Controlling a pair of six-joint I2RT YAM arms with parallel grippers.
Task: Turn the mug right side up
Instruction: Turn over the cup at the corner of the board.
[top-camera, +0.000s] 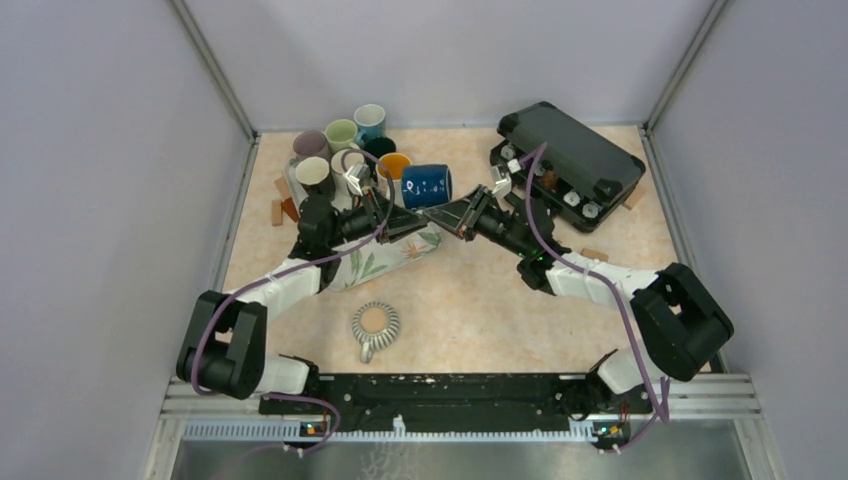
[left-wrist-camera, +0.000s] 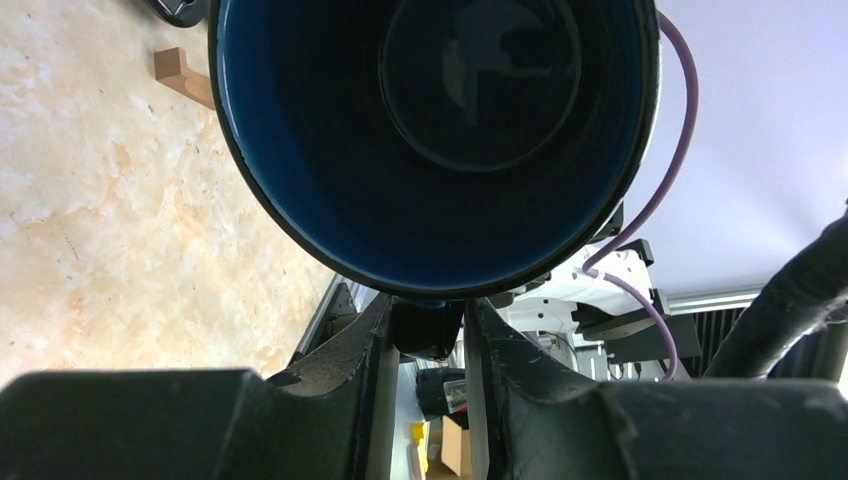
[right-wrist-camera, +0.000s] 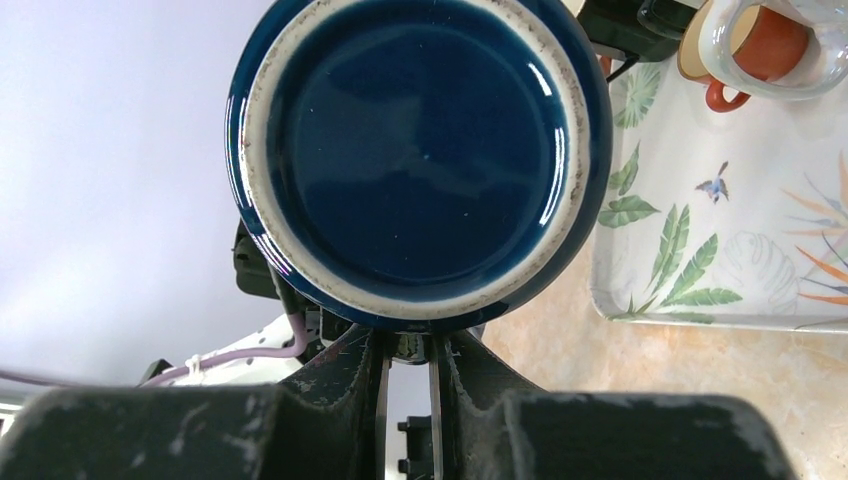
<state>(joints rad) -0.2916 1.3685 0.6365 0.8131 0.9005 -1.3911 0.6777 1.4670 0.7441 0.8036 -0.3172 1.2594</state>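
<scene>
Now blue mug sideways, L gripper + R gripper clamping.

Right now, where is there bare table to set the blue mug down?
Bare table for the blue mug lies in the middle, between the striped mug, the tray and the right arm. A smaller strip runs along the far edge between the mugs and the black case. The far left is crowded.

blue mug base fills view; rt tool clamped at lower edge; leaf-print tray right.
</scene>
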